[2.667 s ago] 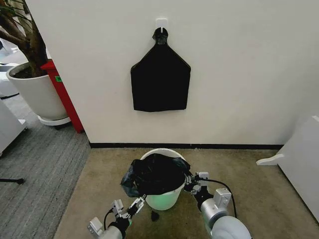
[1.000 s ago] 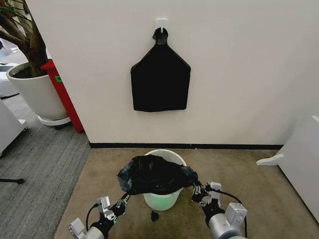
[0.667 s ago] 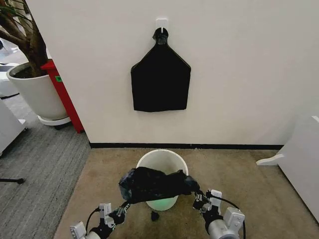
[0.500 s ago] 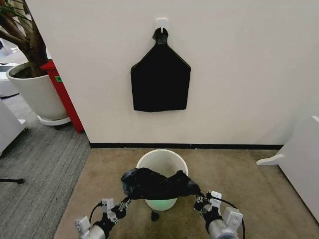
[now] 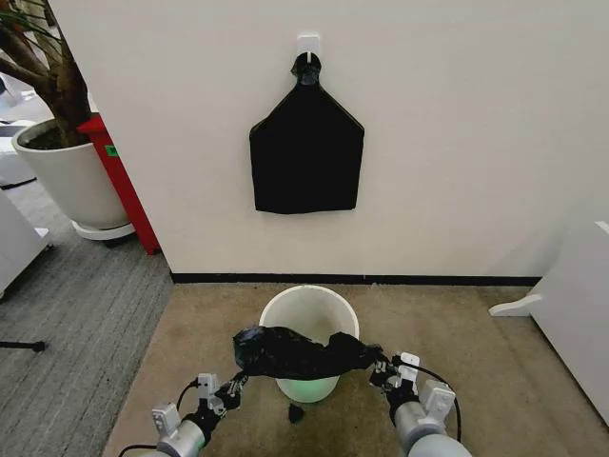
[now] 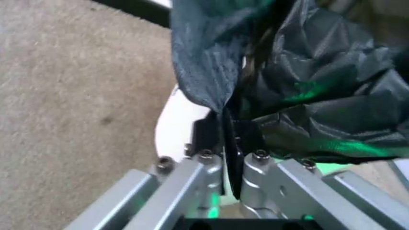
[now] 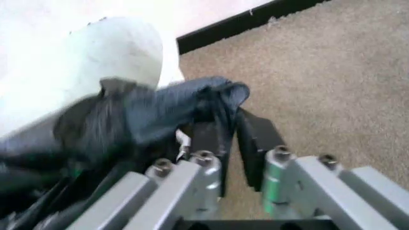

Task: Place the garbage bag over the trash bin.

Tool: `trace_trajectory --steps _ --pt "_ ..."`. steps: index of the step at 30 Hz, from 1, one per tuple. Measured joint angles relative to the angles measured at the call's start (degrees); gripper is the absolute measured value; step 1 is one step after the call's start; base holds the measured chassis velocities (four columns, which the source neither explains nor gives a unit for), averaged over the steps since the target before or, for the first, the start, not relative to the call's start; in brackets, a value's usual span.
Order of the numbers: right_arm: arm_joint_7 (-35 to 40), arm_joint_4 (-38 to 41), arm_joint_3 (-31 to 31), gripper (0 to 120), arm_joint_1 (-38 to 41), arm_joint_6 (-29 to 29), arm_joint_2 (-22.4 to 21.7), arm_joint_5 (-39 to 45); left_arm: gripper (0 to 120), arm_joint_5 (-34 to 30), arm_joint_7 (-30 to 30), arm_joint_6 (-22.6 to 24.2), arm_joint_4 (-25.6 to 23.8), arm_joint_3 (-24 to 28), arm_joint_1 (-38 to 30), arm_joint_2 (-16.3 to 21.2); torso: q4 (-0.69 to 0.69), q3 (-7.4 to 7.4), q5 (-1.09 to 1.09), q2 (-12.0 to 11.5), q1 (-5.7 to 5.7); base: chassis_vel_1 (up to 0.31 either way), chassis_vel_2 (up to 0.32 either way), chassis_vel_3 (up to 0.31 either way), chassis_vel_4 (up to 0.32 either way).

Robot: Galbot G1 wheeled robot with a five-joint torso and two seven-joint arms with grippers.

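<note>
Wrinkly black garbage bag, bunched in loose folds

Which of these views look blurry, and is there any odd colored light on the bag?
Head view: sharp and evenly lit, the bag matte black over the bin. Left wrist view: soft close up, green glints on the bag's wrinkles. Right wrist view: bag and bin smeared, carpet clearer.

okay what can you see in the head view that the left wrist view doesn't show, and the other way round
Head view alone: the flat black bundle hanging on the wall, the plant pot, the right gripper, and the whole trash bin.
Left wrist view alone: the left gripper's fingers pinched on an edge of the plastic.
Both: the garbage bag, the bin, the carpet.
</note>
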Motion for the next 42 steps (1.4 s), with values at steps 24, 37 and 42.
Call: trace_trajectory --steps 24,37,42 --pt "-1.33 9.6 0.51 97 -11.98 3.89 -0.03 -14.92 95 2.74 20.48 -8.56 0.88 -4.64 9.55 3.54 0.0 0.0 0.0 0.01 0.0 0.0 0.0 0.0 0.0" --pt "-8.63 14.94 13.36 100 1.56 -8.54 -14.22 -6.1 100 6.14 4.67 -11.31 -17.5 -16.59 15.95 -3.56 -0.01 0.01 0.05 0.01 0.0 0.0 0.0 0.0 0.0" --pt "-13.9 7.67 10.1 100 20.0 -21.53 -22.94 1.82 100 15.43 -12.41 -5.44 -28.91 -15.72 19.36 -8.07 0.02 0.01 0.05 0.01 0.0 0.0 0.0 0.0 0.0"
